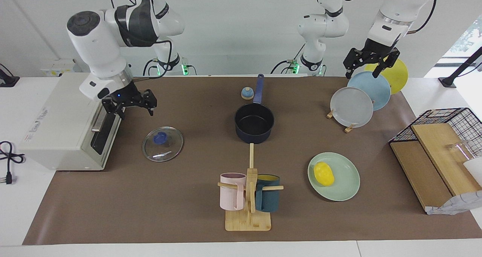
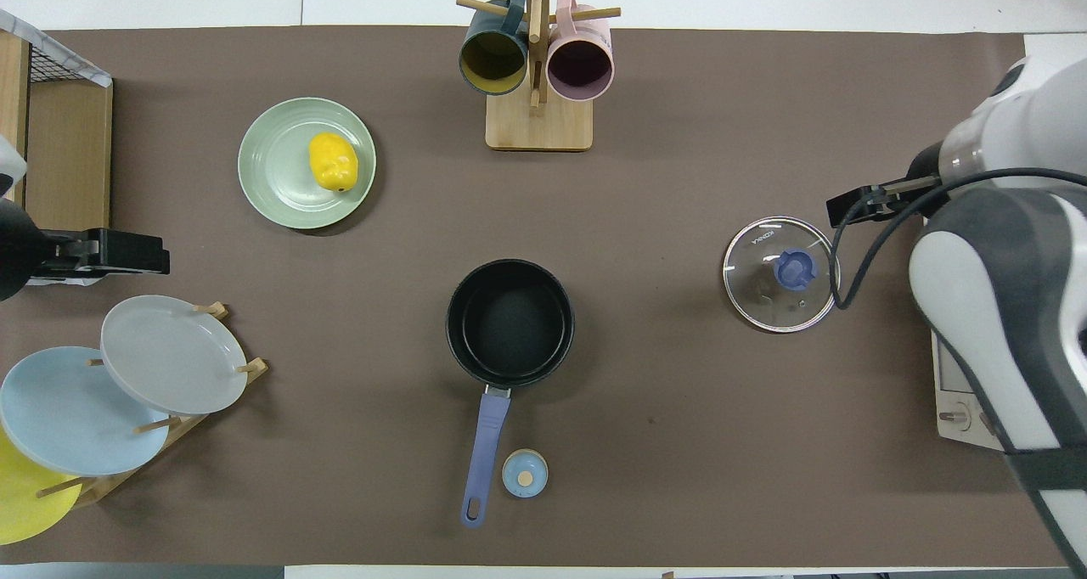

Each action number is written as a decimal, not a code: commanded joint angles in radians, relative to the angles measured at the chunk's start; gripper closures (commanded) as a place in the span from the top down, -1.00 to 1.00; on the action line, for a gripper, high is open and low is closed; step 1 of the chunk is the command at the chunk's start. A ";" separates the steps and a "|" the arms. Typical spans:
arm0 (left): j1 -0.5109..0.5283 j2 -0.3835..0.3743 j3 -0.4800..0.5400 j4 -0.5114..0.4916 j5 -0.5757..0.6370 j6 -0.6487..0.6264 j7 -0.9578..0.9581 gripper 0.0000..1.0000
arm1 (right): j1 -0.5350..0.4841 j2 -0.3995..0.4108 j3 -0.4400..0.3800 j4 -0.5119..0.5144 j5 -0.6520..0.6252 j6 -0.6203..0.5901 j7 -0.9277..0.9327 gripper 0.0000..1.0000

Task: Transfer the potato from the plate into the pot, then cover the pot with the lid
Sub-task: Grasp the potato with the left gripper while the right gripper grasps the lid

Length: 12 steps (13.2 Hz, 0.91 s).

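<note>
The yellow potato (image 1: 324, 173) (image 2: 333, 161) lies on the mint-green plate (image 1: 344, 189) (image 2: 276, 180), toward the left arm's end of the table. The navy pot (image 1: 254, 121) (image 2: 509, 320) stands empty at the table's middle, its blue handle pointing toward the robots. The glass lid (image 1: 162, 144) (image 2: 780, 273) lies flat on the mat toward the right arm's end. My left gripper (image 1: 362, 74) (image 2: 157, 261) is open and empty, raised over the plate rack. My right gripper (image 1: 136, 113) (image 2: 836, 214) is open and empty, raised beside the lid, by the oven.
A rack (image 1: 352, 106) holds grey, blue and yellow plates upright. A mug tree (image 1: 249, 196) with pink and teal mugs stands farther from the robots than the pot. A small blue-and-tan knob object (image 1: 247, 93) sits beside the pot's handle. A white oven (image 1: 60, 125) and a wire basket (image 1: 448, 136) flank the mat.
</note>
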 commanded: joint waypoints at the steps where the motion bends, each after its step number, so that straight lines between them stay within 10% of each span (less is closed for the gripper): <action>1: -0.022 0.090 0.009 0.035 -0.005 0.044 -0.030 1.00 | 0.007 0.016 0.000 -0.087 0.012 0.104 0.009 1.00; 12: -0.042 0.806 0.016 0.504 -0.085 0.205 -0.062 1.00 | 0.029 0.050 0.000 -0.358 0.012 0.438 0.011 1.00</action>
